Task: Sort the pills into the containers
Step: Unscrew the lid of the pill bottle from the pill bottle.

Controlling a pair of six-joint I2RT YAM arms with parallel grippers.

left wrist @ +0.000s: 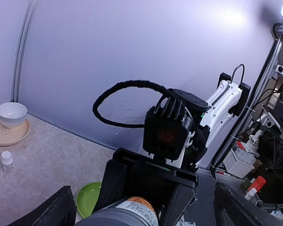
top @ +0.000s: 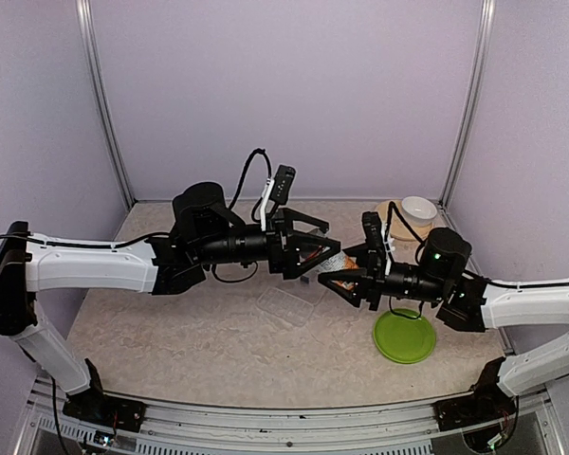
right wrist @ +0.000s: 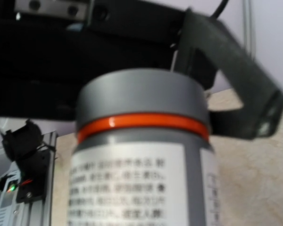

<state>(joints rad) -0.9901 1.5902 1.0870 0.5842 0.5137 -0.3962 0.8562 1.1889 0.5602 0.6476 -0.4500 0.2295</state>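
A grey bottle [top: 336, 282] with a grey cap [right wrist: 141, 101], an orange ring and a white label is held above the table, my right gripper [top: 347, 277] shut on its body. My left gripper [top: 329, 245] is open, and in the left wrist view its fingers [left wrist: 56, 212] stand on either side of the cap [left wrist: 115, 217] with gaps on both sides. The containers, a flat clear organiser [top: 290, 305], lie on the table below both grippers. No pills show in any view.
A green plate [top: 405, 336] lies near the right arm. At the back right a white bowl [top: 417, 207] sits on a beige saucer [top: 394, 216], with a small white bottle [left wrist: 7, 161] beside it. Walls enclose the table on three sides.
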